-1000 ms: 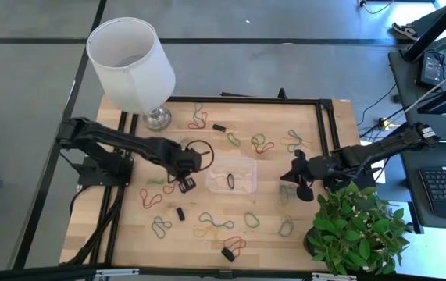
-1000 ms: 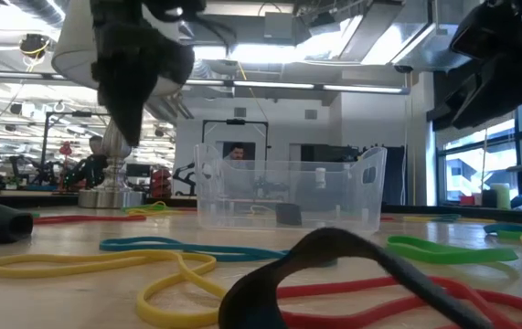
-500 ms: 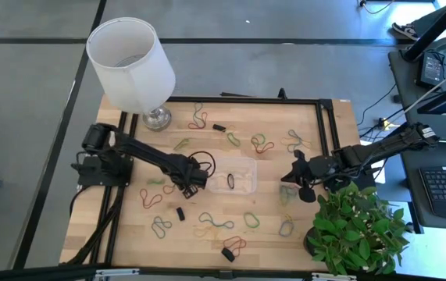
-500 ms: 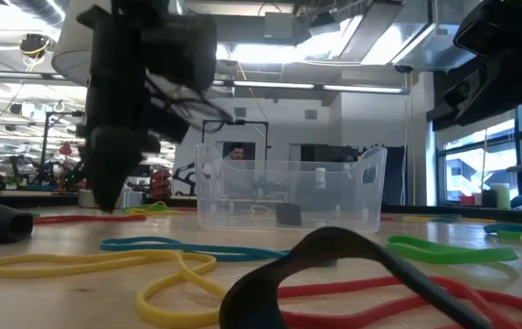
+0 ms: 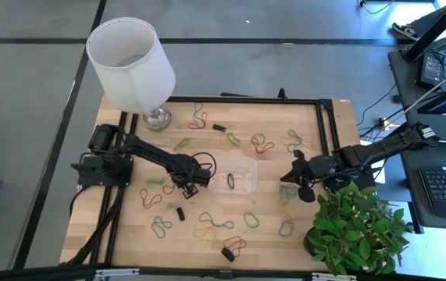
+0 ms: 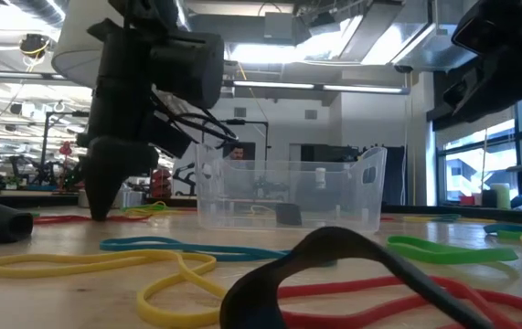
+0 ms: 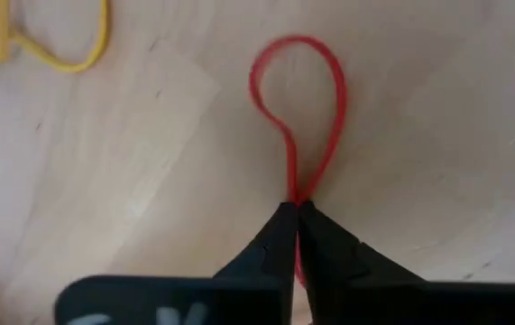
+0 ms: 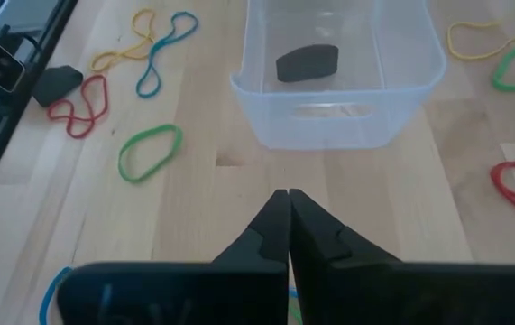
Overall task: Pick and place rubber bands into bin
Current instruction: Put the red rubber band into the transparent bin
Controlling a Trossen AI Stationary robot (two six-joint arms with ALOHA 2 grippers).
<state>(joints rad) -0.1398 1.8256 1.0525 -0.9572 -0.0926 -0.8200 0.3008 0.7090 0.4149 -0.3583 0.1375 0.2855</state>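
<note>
Free room and obstacles around the bin [image 5: 233, 175]: the left pincer [image 5: 193, 187] stands just beside its lamp-side wall, blocking that approach. Bare bench [image 5: 273, 176] lies open between the bin and the right pincer [image 5: 296, 173]. Lamp [image 5: 133, 66] and plant [image 5: 357, 230] crowd opposite bench corners.

The left gripper [image 7: 294, 209] has dropped to the table beside the bin [image 5: 234, 175] (fingers now pinching a red rubber band [image 7: 302, 108]).
</note>
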